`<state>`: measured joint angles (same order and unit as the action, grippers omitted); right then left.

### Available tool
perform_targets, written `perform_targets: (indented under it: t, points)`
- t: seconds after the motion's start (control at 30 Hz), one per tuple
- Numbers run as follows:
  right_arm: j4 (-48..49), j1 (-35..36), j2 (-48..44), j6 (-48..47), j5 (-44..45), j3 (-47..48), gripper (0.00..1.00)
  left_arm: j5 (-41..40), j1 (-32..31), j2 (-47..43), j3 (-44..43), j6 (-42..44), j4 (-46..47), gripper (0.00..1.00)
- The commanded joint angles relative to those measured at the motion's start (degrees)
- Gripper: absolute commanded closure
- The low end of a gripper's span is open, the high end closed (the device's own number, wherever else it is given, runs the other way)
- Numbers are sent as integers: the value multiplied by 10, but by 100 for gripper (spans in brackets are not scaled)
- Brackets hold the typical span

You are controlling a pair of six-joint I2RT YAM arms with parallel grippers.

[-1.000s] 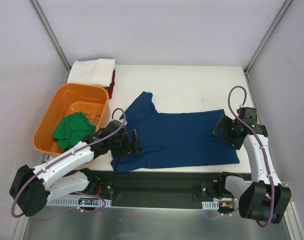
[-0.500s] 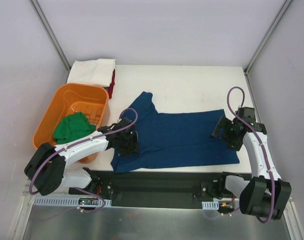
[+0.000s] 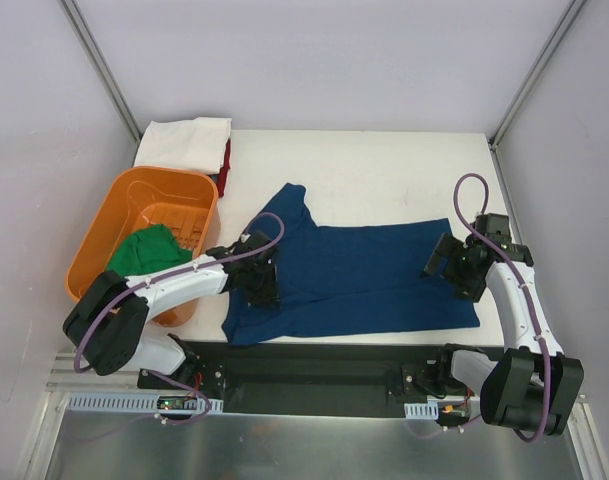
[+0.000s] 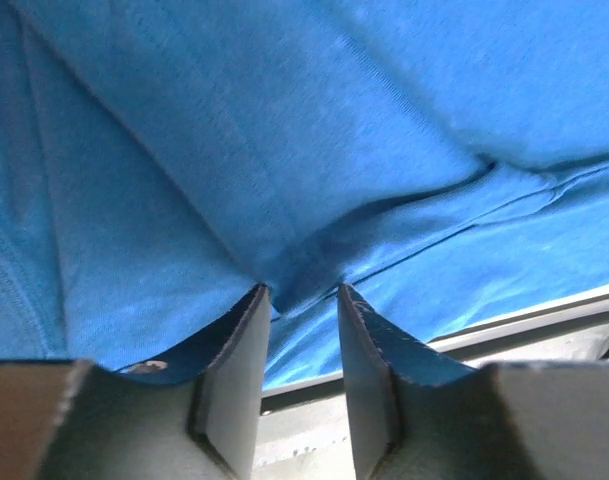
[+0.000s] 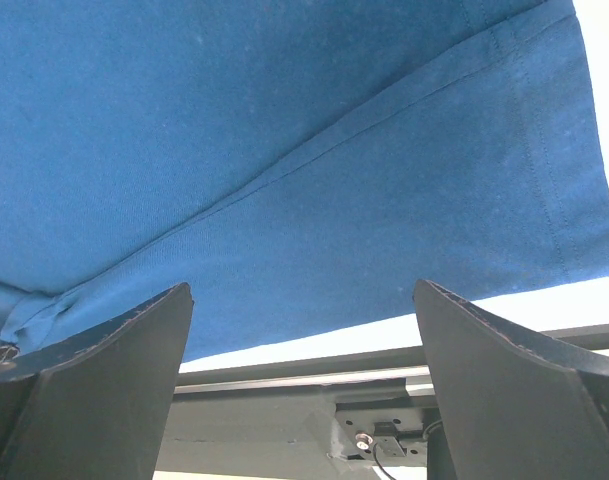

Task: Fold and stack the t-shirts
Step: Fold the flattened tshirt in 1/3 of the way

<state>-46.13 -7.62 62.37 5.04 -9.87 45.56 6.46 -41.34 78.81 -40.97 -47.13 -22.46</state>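
Seen from above, the navy blue t-shirt (image 3: 364, 275) lay spread flat across the near half of the white table (image 3: 384, 175), one sleeve pointing toward the far left. The left gripper (image 3: 263, 282) was down on the shirt's left part and the right gripper (image 3: 448, 262) sat over its right edge. Only this view took in the containers. The orange tub (image 3: 92, 255) stood at the table's left edge and held the crumpled green t-shirt (image 3: 144, 256). Beyond the tub, in the far left corner, was the folded white t-shirt (image 3: 184, 142), with the red t-shirt (image 3: 225, 165) showing along its right side. The left wrist camera gave the close detail the overhead view lacked. The two fingers (image 4: 234, 360) were drawn narrow, and a dark pucker of blue cloth was gathered at their tips, so they seemed to be nipping a ridge of the fabric, though the contact itself was partly hidden. Creases ran out from that spot, and a pale strip of table edge showed beyond. The right wrist camera showed its fingers (image 5: 94, 390) spread wide and holding nothing. They hovered above the shirt's stitched hem, with the white table edge and a dark rail (image 5: 284, 400) below it.
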Motion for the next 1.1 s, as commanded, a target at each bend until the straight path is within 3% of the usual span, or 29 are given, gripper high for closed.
perform_targets:
  t: [0.0,0.13,0.17,0.57,1.07]
  points:
    - [-8,4,-6,-8,-2,15,3,-18,-8,9,-28,6,8,72]
    - [-7,4,-6,-9,-3,14,3,-27,-8,11,-37,10,8,90]
    - [-5,4,-7,-9,-4,14,3,-29,-8,11,-40,13,8,100]
    - [-5,4,-15,-9,-5,13,3,-31,-8,19,-73,70,9,100]
    - [3,3,-1,-10,-6,11,3,-7,-8,94,-148,121,8,100]
